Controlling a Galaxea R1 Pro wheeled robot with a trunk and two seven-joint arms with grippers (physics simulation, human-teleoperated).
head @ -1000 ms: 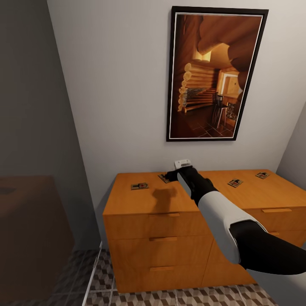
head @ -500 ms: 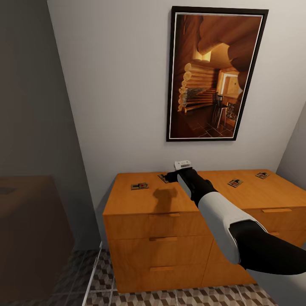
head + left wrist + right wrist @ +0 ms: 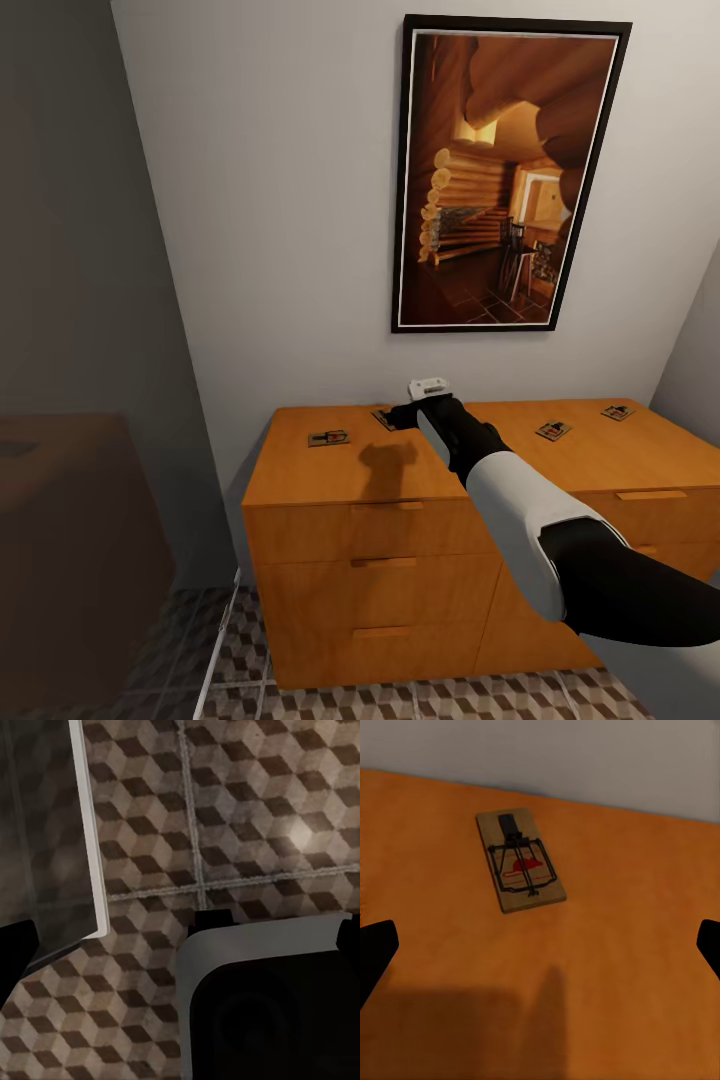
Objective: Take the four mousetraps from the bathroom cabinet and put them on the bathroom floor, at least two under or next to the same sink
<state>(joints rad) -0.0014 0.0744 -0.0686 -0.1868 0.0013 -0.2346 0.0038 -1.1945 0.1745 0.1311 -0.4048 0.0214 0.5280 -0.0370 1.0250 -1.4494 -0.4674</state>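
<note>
Head view, step: I judge this the approach for the first pick. All four traps lie on the cabinet (image 3: 350, 470) top, none on the floor (image 3: 400, 700) yet.
Head view, traps: left trap (image 3: 328, 438) near the cabinet's left end; second trap (image 3: 383, 419) just at the tip of my right claw (image 3: 402, 413); third trap (image 3: 553, 431) and fourth trap (image 3: 617, 411) to the right of the arm, well apart.
Head view, right claw: reached out over the cabinet top, its shadow on the wood below. I cannot tell the finger spread from here.
Left wrist view, left claw: dark finger tips (image 3: 15, 945) sit at opposite edges of the frame, so spread, nothing between them. Cube-pattern tiles below; a white strip (image 3: 88, 832) borders a darker area.
Right wrist view, right claw: spread wide and empty, tips (image 3: 375, 945) at the two frame edges.
Right wrist view, trap: the second trap (image 3: 520, 862) lies flat ahead of the tips, not yet between them, its long side skewed to the finger line.
Next move, my judgement: push forward and down until the fingers straddle the slab, turn the wrist to match its angle, then close. It is thin and flat, so the tips must get low against the wood.
</note>
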